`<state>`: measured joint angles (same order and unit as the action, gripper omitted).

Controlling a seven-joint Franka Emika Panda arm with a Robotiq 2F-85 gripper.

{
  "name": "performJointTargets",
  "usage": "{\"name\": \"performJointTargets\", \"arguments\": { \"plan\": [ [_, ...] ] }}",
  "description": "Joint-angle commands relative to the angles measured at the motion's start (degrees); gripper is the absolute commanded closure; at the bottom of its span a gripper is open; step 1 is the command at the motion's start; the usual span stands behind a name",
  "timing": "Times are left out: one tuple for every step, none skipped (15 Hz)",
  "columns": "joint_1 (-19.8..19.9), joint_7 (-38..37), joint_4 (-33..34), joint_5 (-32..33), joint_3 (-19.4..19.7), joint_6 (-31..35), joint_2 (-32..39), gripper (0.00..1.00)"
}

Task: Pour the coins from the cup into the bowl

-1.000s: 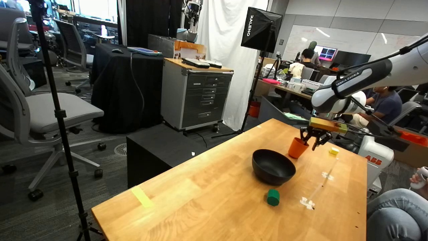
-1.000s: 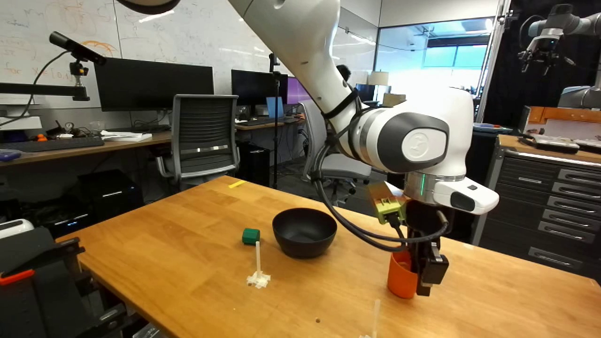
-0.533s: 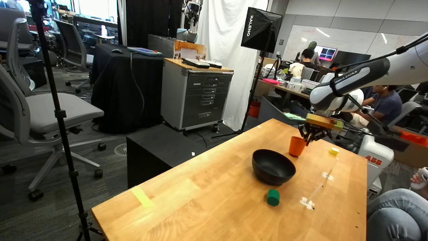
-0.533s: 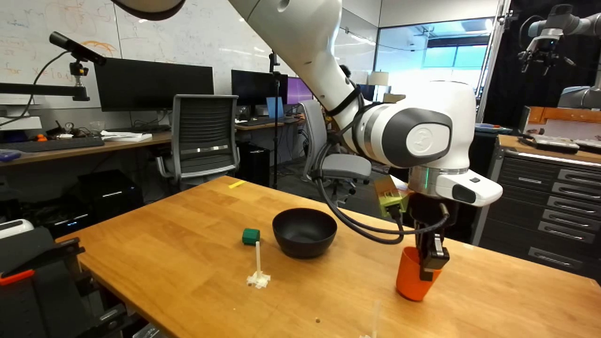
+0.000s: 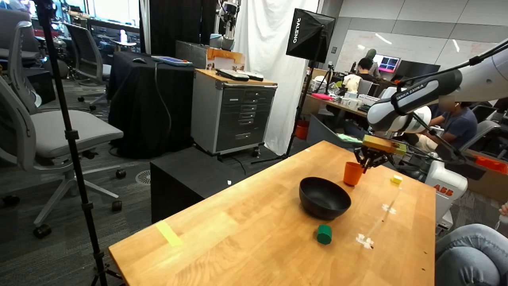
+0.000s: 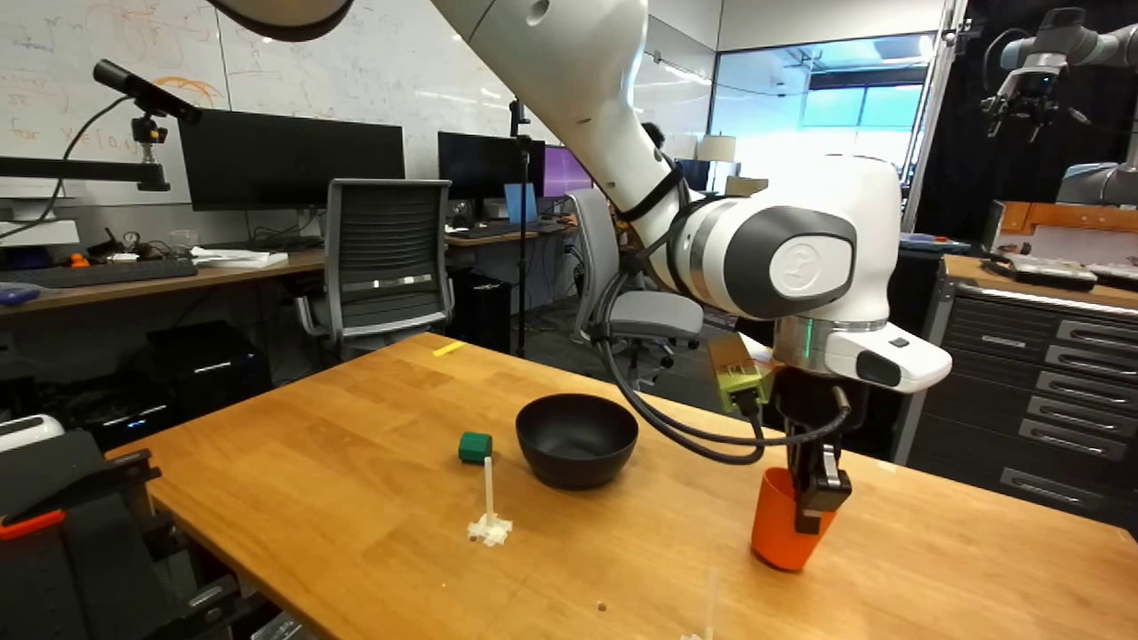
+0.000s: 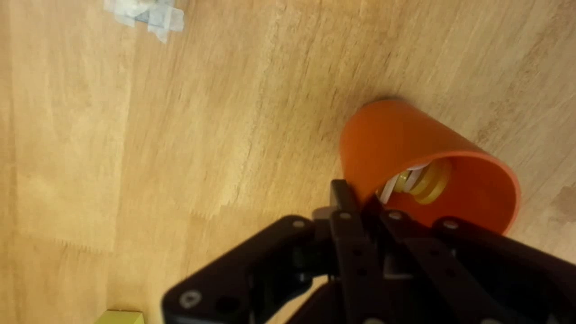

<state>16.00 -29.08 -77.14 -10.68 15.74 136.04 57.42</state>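
The orange cup (image 5: 352, 173) shows in both exterior views (image 6: 778, 529), leaning slightly. In the wrist view (image 7: 400, 135) its mouth shows yellow and whitish coins (image 7: 423, 180) inside. My gripper (image 7: 357, 202) is shut on the cup's wall near the rim, one finger inside and one outside. It also shows at the cup's rim in both exterior views (image 5: 365, 167) (image 6: 811, 516). The cup's base is at or very near the table; I cannot tell if it touches. The black bowl (image 5: 323, 198) stands upright beside the cup, also in an exterior view (image 6: 576, 444); its visible inside is bare.
A green block (image 5: 324, 234) lies on the table (image 5: 238, 238) beside the bowl, also in an exterior view (image 6: 476, 447). A small yellow block (image 5: 396, 179) lies near the table's edge by the robot. A thin white stick (image 6: 488, 489) stands taped to the table.
A second ago the fingers were apart around the cup's wall. They have closed on it, and the gripper rose slightly. The cup shifted a little and tilted. The last half second shows almost no motion.
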Motion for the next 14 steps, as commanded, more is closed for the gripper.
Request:
{"name": "performJointTargets", "arguments": {
  "plan": [
    [-0.5, 0.3, -0.7, 0.5, 0.2, 0.1, -0.9, 0.93],
    [-0.7, 0.6, -1.7, 0.4, 0.1, 0.5, -1.8, 0.92],
    [-0.8, 1.0, -2.6, 0.4, -0.1, 0.9, -2.5, 0.92],
    [-1.1, 1.4, -3.7, 0.4, -0.2, 1.4, -3.4, 0.92],
    [-1.3, 1.6, -4.4, 0.4, -0.2, 1.9, -3.9, 0.91],
    [-1.5, 1.8, -5.0, 0.4, -0.2, 2.3, -4.3, 0.92],
    [-1.6, 1.9, -5.4, 0.5, -0.1, 2.5, -4.5, 0.94],
    [-1.8, 2.0, -5.8, 0.5, -0.1, 2.9, -4.8, 0.93],
    [-2.0, 2.0, -6.2, 0.6, 0.0, 3.2, -5.0, 0.95],
    [-2.2, 2.1, -6.7, 0.7, 0.0, 3.6, -5.3, 0.94],
    [-2.3, 2.1, -7.3, 0.7, 0.0, 4.0, -5.7, 0.94],
    [-2.4, 2.2, -7.7, 0.8, 0.1, 4.5, -5.9, 0.94],
    [-2.5, 2.3, -8.1, 0.7, 0.0, 4.8, -6.1, 0.94],
    [-2.7, 2.3, -8.6, 0.7, 0.0, 5.0, -6.4, 0.94]
  ]
}}
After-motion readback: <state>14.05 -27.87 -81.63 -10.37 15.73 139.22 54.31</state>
